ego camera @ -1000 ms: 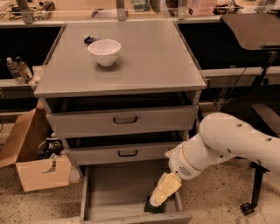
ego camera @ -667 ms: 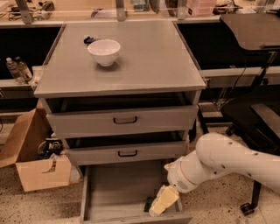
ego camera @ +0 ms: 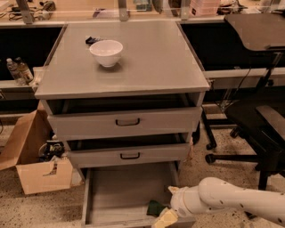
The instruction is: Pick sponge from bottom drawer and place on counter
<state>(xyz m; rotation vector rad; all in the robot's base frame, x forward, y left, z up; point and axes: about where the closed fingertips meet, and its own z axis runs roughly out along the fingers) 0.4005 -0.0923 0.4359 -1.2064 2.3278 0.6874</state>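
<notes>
The bottom drawer (ego camera: 120, 191) stands pulled open under the two handled drawers. The dark green sponge (ego camera: 155, 207) lies on the drawer's floor near its front right corner. My white arm comes in from the right, and its cream-coloured gripper (ego camera: 165, 218) hangs low at the drawer's front edge, right beside the sponge. The sponge is partly covered by the gripper. The grey counter (ego camera: 147, 62) on top of the cabinet carries a white bowl (ego camera: 106, 52).
A small black-and-blue object (ego camera: 92, 40) lies behind the bowl. An open cardboard box (ego camera: 38, 160) stands on the floor to the left. A black office chair (ego camera: 258, 120) stands to the right. A cluttered workbench (ego camera: 133, 9) runs along the back.
My arm has dropped lower and shifted toward the drawer's front edge. The gripper now sits closer to the drawer floor beside the sponge.
</notes>
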